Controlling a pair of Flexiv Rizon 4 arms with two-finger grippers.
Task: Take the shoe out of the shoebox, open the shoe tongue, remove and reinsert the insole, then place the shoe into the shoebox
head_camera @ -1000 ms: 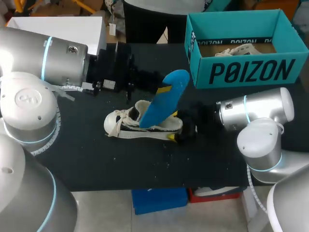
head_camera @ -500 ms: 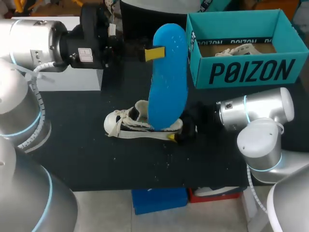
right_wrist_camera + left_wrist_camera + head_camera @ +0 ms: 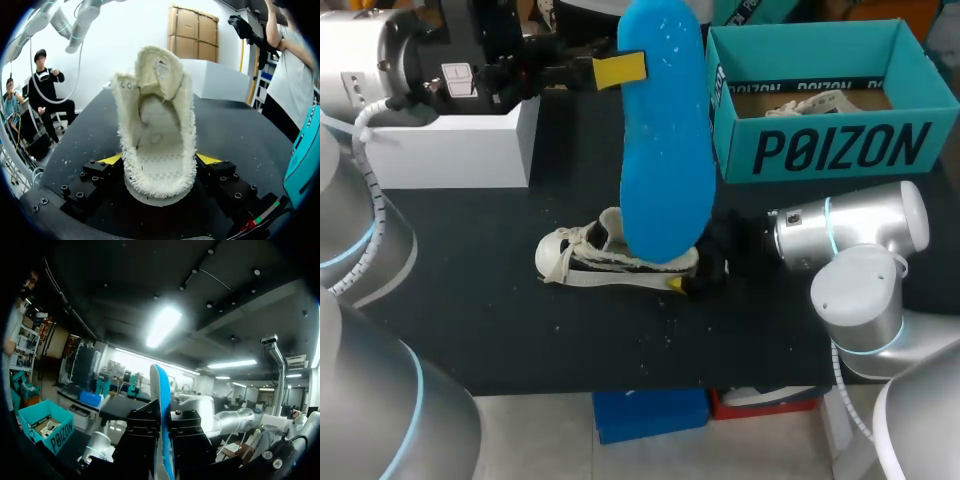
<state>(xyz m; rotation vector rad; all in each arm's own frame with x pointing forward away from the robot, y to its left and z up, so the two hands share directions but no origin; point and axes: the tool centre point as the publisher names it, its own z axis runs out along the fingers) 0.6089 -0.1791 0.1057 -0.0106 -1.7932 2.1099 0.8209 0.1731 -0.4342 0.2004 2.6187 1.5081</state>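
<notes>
The left claw (image 3: 624, 70) is clamped on the upper end of a long blue foam insole (image 3: 665, 140), one yellow-tipped finger flat on its face. In the left wrist view the insole (image 3: 161, 405) runs edge-on between the black fingers. It hangs high over the black worktop (image 3: 520, 320) with its long axis close to upright. Its lower end lies over the mouth of a cream canvas low-top shoe (image 3: 610, 258) in the head view. The right wrist view looks straight into the shoe (image 3: 157, 115) and finds a bare stitched footbed with no blue in it, so I judge the insole fully out and raised clear. The shoe lies on its sole near the middle of the worktop, long axis across it, laced toe toward the left arm's side and heel toward the right. The right claw (image 3: 160, 165) grips that heel, one yellow tip pressed to each side. The tongue stands up and forward, the collar is frayed and fuzzy, and the opening is wide. Reinsertion looks like the coming step, and it falls to the left arm. The insole would have to drop and tilt from upright toward the shoe's lengthwise line, front end going in first toward the toe. The open teal cardboard shoebox (image 3: 820, 150) sits at the far right of the worktop, well apart from the shoe.
</notes>
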